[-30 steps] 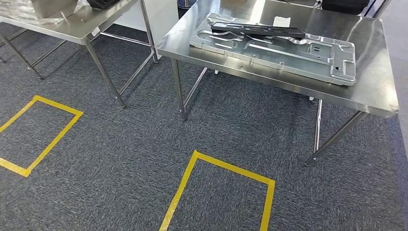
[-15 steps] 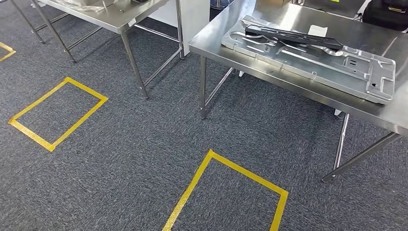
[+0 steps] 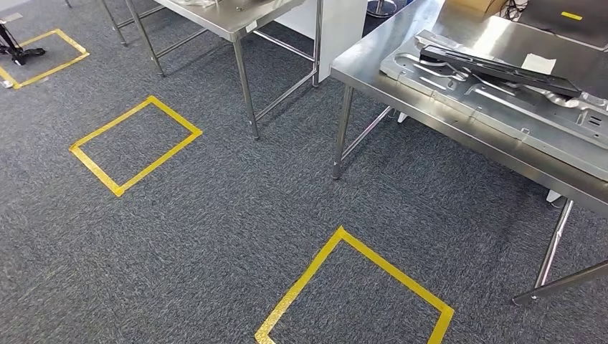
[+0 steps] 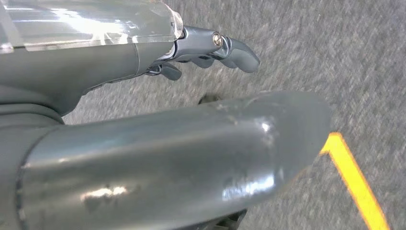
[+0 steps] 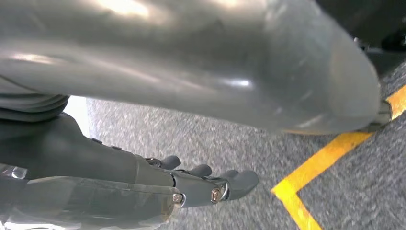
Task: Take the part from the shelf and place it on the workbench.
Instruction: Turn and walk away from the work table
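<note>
1. On the steel workbench (image 3: 373,61) at the upper right of the head view lies the part (image 3: 502,97): a large, flat plate of pressed sheet metal, pale grey and dully shining, with raised ribs, stamped hollows and small cut-outs across its face.
2. Across the part's far side rests a long black bar (image 3: 498,66), narrow and matt, lying slantwise on the plate; beside the bar's right end sits a small white slip (image 3: 538,63).
3. Both hands are away from the part, hanging low over the floor. The left hand (image 4: 210,48), seen in the left wrist view, has its dark fingers (image 4: 239,52) stretched out and a little curled, with its thick grey thumb (image 4: 191,153) apart from them; nothing is in it.
4. The right hand (image 5: 201,184), in the right wrist view, is likewise empty, its fingers (image 5: 239,182) extended side by side and its thumb (image 5: 215,62) standing clear of them.
5. The floor is a speckled grey-blue carpet (image 3: 215,236), coarse in texture, marked with rectangles of yellow tape (image 3: 358,247); a strip of the same tape shows beneath each hand.
6. The workbench has a smooth, mirror-like top and slim round legs with cross braces. A second steel table (image 3: 236,18) of the same make stands to its left, a white panel (image 3: 337,29) between them.
</note>
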